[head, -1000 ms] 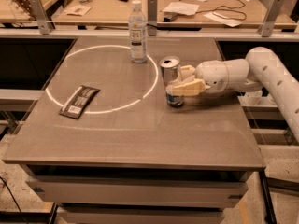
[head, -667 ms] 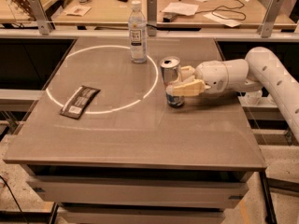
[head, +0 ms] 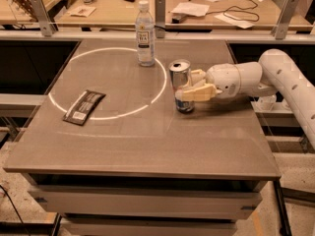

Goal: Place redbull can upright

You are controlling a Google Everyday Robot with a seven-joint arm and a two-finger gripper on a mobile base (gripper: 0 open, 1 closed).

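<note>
Camera view: placing step on the table [head: 123, 146], seemingly near its end.
Right of centre, the gripper [head: 191, 84] is parting its fingers round the upright can [head: 179, 77], base seemingly down; next, I judge, they must back away without tipping it.

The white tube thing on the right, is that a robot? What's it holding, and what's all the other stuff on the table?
Yes, that is a robot's arm. Its grabbing part, called the end effector, has two fingers opening around a redbull can, which stands upright. There are several pictures, taken by a camera looking down at the table from its front side. Also on the table are a clear water bottle standing at the back, a dark snack packet lying flat on the left, and a white circle marked on the top. The can is just outside that circle, on its right.
</note>
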